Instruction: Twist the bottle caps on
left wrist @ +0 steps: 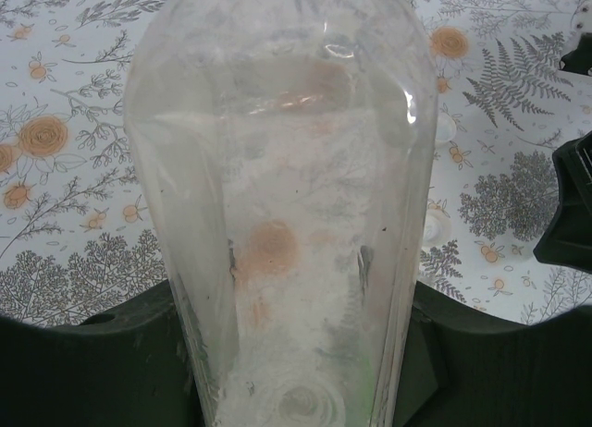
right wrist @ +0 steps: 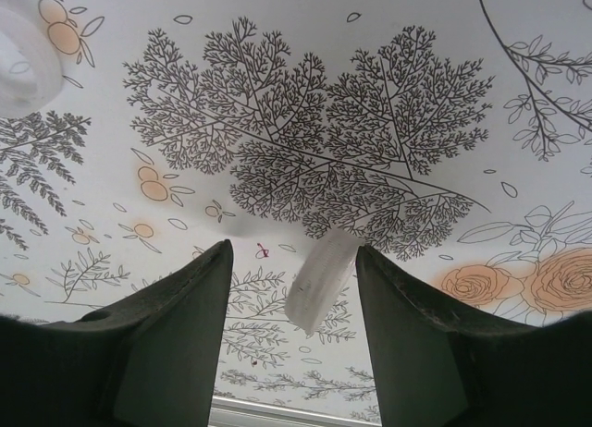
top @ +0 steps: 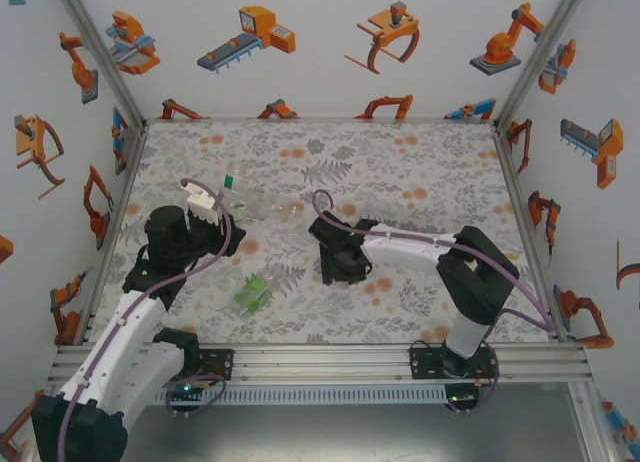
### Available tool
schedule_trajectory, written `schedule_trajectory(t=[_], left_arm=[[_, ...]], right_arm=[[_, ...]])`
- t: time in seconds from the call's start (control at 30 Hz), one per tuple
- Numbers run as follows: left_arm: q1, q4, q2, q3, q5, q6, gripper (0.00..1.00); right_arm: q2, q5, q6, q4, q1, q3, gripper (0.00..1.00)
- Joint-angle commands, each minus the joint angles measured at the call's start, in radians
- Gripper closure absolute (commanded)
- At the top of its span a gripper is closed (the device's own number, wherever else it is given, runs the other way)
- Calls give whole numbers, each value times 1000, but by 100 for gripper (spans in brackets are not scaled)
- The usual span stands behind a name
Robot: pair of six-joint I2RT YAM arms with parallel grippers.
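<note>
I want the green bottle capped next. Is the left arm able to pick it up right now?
Probably not yet: the left gripper is shut on a clear bottle. The green bottle lies nearby on the table with nothing between them, so reach itself looks fine.

Translucent green bottle (top: 253,293), clear bottle (left wrist: 277,168), seemingly white cap (right wrist: 319,277), grey-fern, orange-rose tablecloth (top: 420,172), black jaws.
</note>
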Motion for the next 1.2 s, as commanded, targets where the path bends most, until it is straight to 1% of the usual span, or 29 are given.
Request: schedule_trajectory(t=[0.0, 0.23, 0.3, 0.37, 0.43, 0.53, 0.6, 0.67, 0.73, 0.83, 0.9, 0.97, 1.03, 1.17], left_arm=[[-6, 1, 0, 23, -5, 19, 100], [-6, -1, -1, 23, -6, 19, 100], [-6, 0, 0, 23, -8, 20, 100], [-5, -2, 0, 23, -8, 19, 100], [-6, 0, 0, 22, -9, 19, 100], [-6, 1, 2, 22, -8, 19, 100], [-6, 2, 5, 22, -8, 20, 100], [-6, 2, 6, 23, -9, 19, 100], [-6, 0, 5, 23, -8, 19, 100], [-5, -1, 4, 23, -11, 19, 100], [-6, -2, 3, 23, -12, 20, 100], [-6, -1, 2, 21, -12, 20, 100], [-6, -1, 2, 22, -12, 19, 100], [-5, -6, 1, 23, -15, 20, 100]], right_arm=[[11, -4, 22, 2, -1, -14, 49], [-9, -29, 37, 45, -24, -56, 70], [-32, -51, 39, 87, -39, -85, 74], [-66, -133, 33, 208, -72, -145, 75], [-99, -276, 53, 415, -134, -240, 76], [-97, -484, 133, 713, -240, -362, 76], [-90, -537, 165, 805, -301, -425, 75], [-93, -544, 152, 776, -351, -460, 71], [-113, -512, 104, 667, -397, -482, 65], [-163, -417, 26, 471, -445, -489, 57], [-188, -342, -10, 355, -460, -464, 53], [-187, -268, -28, 258, -459, -406, 52], [-154, -223, -25, 187, -450, -332, 53], [-39, -127, -18, 66, -378, -146, 52]])
